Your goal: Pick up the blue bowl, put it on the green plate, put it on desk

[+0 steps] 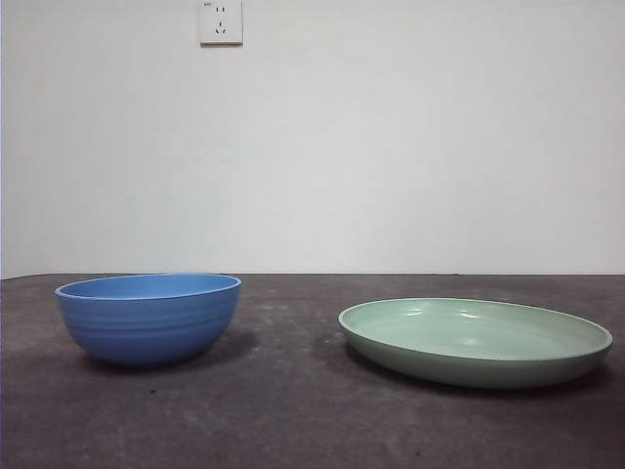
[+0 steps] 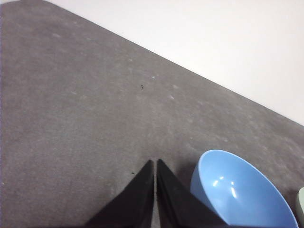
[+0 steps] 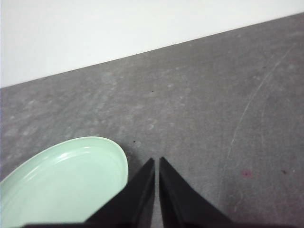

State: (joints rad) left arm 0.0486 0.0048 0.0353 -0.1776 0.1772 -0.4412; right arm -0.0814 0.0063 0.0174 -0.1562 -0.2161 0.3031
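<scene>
Blue bowl (image 1: 148, 318) sits upright on the desk (image 1: 293, 410), empty, well apart from the green plate (image 1: 476, 341), which also lies flat on the desk. Neither arm shows in the front view. Left gripper (image 2: 155, 161) hangs above bare desk just beside the bowl (image 2: 242, 190), jaws pressed together, holding nothing. Right gripper (image 3: 156, 160) hangs near the plate (image 3: 61, 183) rim, jaws likewise closed and empty.

Bowl looks like glazed ceramic or hard plastic: rigid, glossy, probably slick, possibly breakable. Faint ridges on the outside wall, smooth inside with highlights. Best hold is likely a pinch over the rim, one jaw inside and one outside; the rounded wall gives no side grip. Jaws must open first.

Plate is wide, shallow, glossy, with a low raised rim. Desk is matte, mottled grey-brown, with a thin scratch (image 3: 249, 107) near the right gripper.
</scene>
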